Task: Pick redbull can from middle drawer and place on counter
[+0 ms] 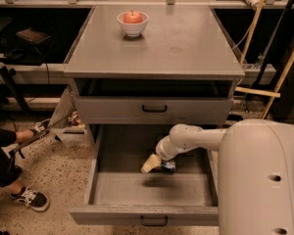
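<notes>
The middle drawer is pulled wide open below the cabinet, its grey floor bare but for the redbull can. The redbull can lies on the drawer floor near the middle, mostly hidden by my gripper; only a blue and silver end shows. My gripper reaches down into the drawer from the right, its cream fingertips right at the can. The counter is the grey cabinet top above.
A white bowl with a red apple stands at the counter's back left. A shallower closed drawer front sits above the open drawer. A person's legs and shoes are on the floor at left. Wooden poles lean at right.
</notes>
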You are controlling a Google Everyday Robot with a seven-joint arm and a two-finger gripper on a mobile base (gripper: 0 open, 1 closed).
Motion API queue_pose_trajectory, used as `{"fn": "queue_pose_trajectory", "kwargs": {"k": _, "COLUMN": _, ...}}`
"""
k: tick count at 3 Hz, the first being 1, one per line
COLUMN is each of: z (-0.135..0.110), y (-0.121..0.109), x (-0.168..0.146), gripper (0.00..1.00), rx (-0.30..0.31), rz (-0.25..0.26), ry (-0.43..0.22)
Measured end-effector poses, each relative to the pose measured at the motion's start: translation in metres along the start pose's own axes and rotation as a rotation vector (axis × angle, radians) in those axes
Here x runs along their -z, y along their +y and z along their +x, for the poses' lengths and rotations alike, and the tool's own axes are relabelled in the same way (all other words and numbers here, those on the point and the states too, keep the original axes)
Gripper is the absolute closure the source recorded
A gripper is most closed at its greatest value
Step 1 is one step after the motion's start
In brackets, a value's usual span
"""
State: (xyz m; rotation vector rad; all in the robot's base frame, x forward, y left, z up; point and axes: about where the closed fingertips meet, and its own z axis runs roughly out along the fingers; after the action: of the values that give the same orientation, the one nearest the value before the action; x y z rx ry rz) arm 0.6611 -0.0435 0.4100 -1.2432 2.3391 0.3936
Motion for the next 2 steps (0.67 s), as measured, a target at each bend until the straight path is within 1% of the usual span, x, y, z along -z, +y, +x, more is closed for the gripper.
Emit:
{"fn": "queue_pose_trajectory", "kwargs": {"k": 1, "z": -0.0082, "y": -0.0103, "x": 0.0002, "gripper": 0.00, "rx": 0.009, "rz": 0.039, "ry": -0.033}}
{"fn": "queue_pose_trajectory", "kwargs": {"k": 2, "z": -0.0081, "y": -0.0102, "x": 0.0001, "gripper": 0.00, "rx": 0.009, "rz": 0.039, "ry": -0.033}}
